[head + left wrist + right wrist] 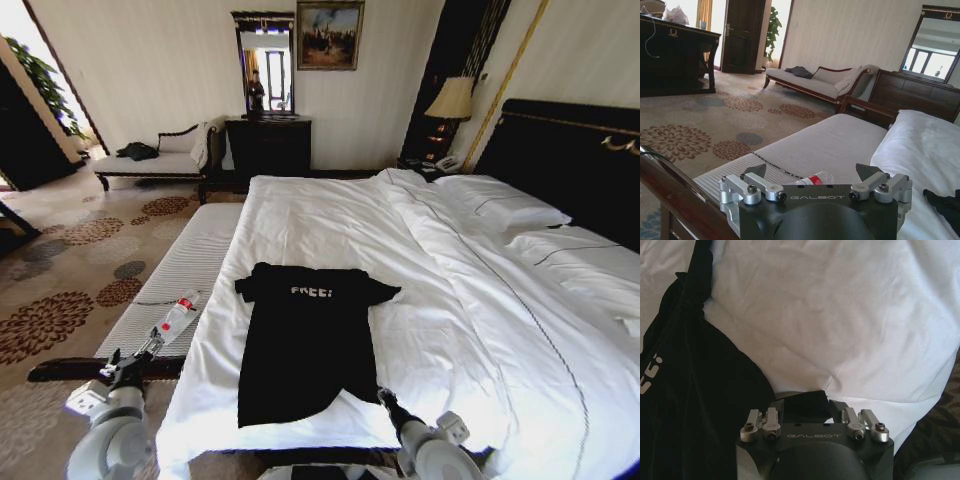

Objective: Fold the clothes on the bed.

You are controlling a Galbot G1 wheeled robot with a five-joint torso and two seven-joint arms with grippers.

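The clothes are one black T-shirt with white "FREE!" lettering, lying flat near the foot of the white bed, sleeves spread. My right gripper sits at the shirt's lower right hem corner. In the right wrist view that gripper stands open, with a bunched corner of the black shirt lying between its fingers. My left gripper hovers open and holding nothing off the bed's left side, above the bench end; the left wrist view shows it facing along the bench.
A striped bench runs along the bed's left side with a plastic bottle lying on it. Pillows and a dark headboard stand far right. A chaise lounge, dresser and patterned carpet lie beyond.
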